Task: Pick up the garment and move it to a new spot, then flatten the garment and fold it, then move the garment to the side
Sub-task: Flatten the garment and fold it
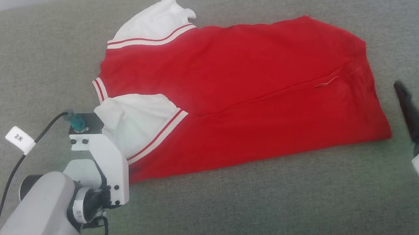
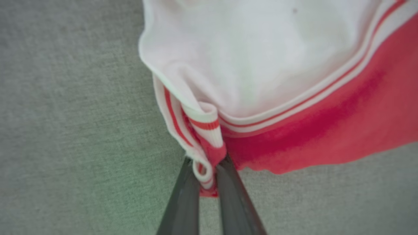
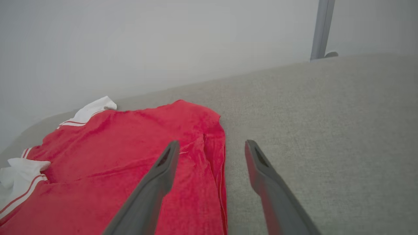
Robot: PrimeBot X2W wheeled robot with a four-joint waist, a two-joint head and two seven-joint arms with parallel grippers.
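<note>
The work surface is a table [image 1: 223,214] covered in grey woven fabric, with a plain pale wall [image 3: 130,49] behind it.

The shirt [image 1: 254,86] lies near the middle of the table, red back upward, collar end toward the robot's left and hem toward its right. A crease runs along its length, which suggests it is already folded in half lengthwise. No chest lettering is visible in this position.

The far sleeve [image 1: 159,20] sticks out past the upper edge. The near sleeve [image 1: 136,119] is bunched and lies on the red body.

The left claw [image 2: 205,163] is closed tight on the striped trim [image 2: 204,125] at the near left corner, pinching a roll of white and red cloth. This corner gives control of the collar end for the next fold or for dragging.

The right claw [image 1: 414,84] is wide open and holds nothing. It sits just beside the hem, apart from the cloth, probably placed to take the matching corner.
</note>
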